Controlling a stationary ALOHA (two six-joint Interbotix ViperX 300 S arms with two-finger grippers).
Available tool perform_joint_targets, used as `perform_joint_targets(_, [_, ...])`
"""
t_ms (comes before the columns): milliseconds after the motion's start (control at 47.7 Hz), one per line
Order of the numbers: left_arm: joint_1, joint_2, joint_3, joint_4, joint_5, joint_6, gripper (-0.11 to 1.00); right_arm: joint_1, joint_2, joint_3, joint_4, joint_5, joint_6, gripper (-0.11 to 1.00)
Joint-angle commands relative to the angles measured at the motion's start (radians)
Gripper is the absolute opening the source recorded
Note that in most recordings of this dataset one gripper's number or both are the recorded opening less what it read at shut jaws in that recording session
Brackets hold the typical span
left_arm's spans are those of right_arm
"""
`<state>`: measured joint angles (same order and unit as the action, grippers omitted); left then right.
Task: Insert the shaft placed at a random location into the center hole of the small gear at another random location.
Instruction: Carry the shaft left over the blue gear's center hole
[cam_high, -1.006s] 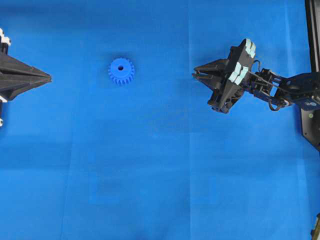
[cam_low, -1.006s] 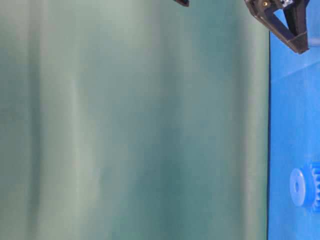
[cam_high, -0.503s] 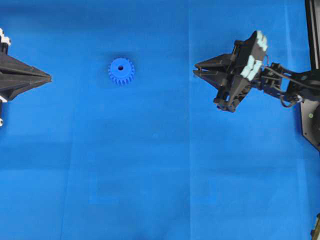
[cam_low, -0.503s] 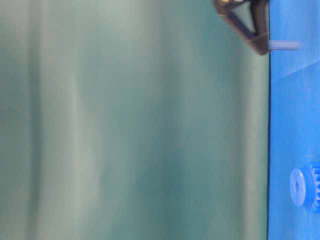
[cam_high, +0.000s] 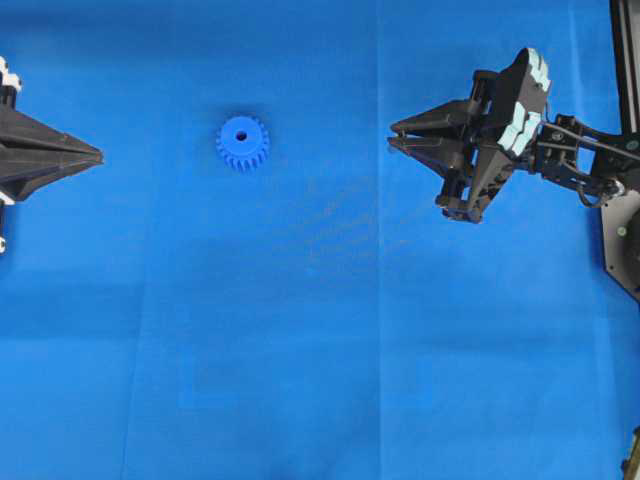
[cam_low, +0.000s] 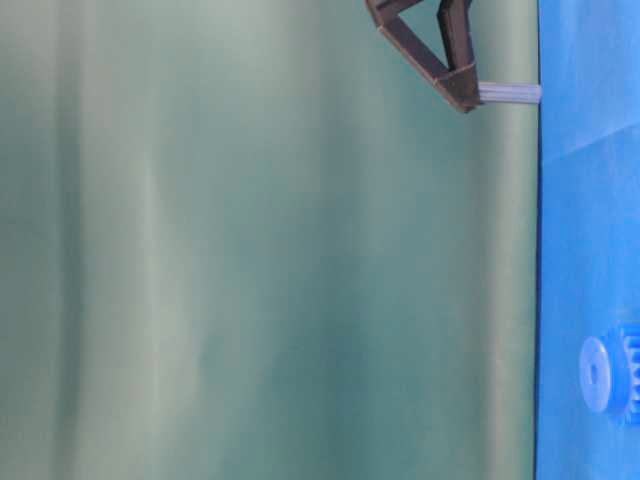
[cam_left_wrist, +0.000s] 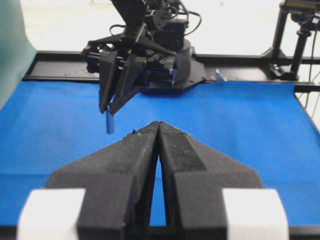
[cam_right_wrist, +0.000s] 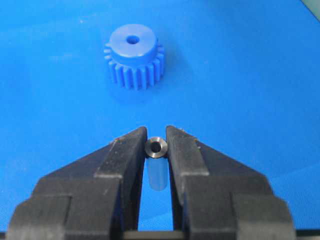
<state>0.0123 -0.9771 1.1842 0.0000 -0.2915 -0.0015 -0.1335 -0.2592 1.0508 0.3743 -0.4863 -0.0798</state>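
Between the right end effector's (cam_right_wrist: 156, 145) two black fingers (cam_right_wrist: 125, 155) sits the shaft (cam_right_wrist: 155, 148), a short silvery-grey pin clamped near the fingertips, so the jaws stand almost closed with only the pin's width between them. In the right wrist view the pin's ringed end face looks toward the camera and its body runs down between the fingers. Ahead of that end effector, well apart from it, the small gear (cam_right_wrist: 132, 56) lies flat on the blue counter (cam_right_wrist: 240, 75), hub upward, with the center hole (cam_right_wrist: 133, 39) showing dark and unfilled.

In the left wrist view the pin (cam_left_wrist: 109, 122) hangs straight down below the right end effector's (cam_left_wrist: 108, 111) tips, clear of the counter's surface. The table-level view, turned on its side, shows the same pin (cam_low: 510, 93) sticking out from the fingertips toward the blue surface without reaching it.

Compared with a second ago, the right end effector has lifted: in the table-level view it then sat close against the counter, and the pin now stands plainly free of it. From overhead its tips (cam_high: 393, 135) sit at nearly the same spot as before, while the wrist behind them has tipped up. The gear (cam_high: 242, 141) has not shifted.

The left end effector (cam_high: 98, 155) is closed, its fingers pressed together on nothing, unmoved at the left edge, to the gear's left and slightly nearer it than the right one.
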Motion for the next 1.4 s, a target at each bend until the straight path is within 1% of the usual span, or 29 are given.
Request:
perform_joint_targets(0, [0.002, 0.003, -0.018, 0.003, -0.009, -0.002, 0.00, 0.002, 0.009, -0.037, -0.003, -0.005, -0.003, 0.04])
perform_joint_targets(105, [0.002, 0.003, -0.017, 0.003, -0.009, -0.002, 0.00, 0.002, 0.046, -0.072, -0.003, -0.005, -0.003, 0.04])
perform_joint_targets(251, [0.002, 0.003, -0.017, 0.003, -0.009, -0.002, 0.00, 0.002, 0.126, -0.164, -0.005, 0.002, -0.015, 0.04])
perform_joint_targets(377, [0.002, 0.003, -0.017, 0.003, -0.009, -0.002, 0.00, 0.002, 0.193, -0.258, -0.006, 0.021, -0.052, 0.04])
perform_joint_targets(629, [0.002, 0.003, -0.017, 0.003, -0.006, -0.002, 0.00, -0.008, 0.325, -0.460, -0.006, 0.101, -0.124, 0.04])
perform_joint_targets(838, [0.002, 0.003, -0.017, 0.003, -0.006, -0.003, 0.00, -0.017, 0.399, -0.571, -0.006, 0.126, -0.150, 0.04])
perform_joint_targets(1069, [0.002, 0.005, -0.017, 0.003, -0.008, -0.003, 0.00, -0.023, 0.440, -0.624, -0.006, 0.137, -0.152, 0.03])
perform_joint_targets(1299, [0.002, 0.003, -0.017, 0.003, -0.008, -0.003, 0.00, -0.023, 0.453, -0.627, -0.006, 0.130, -0.152, 0.04])
perform_joint_targets(1383, [0.002, 0.005, -0.017, 0.003, -0.006, -0.003, 0.00, -0.023, 0.471, -0.629, -0.006, 0.109, -0.152, 0.04])
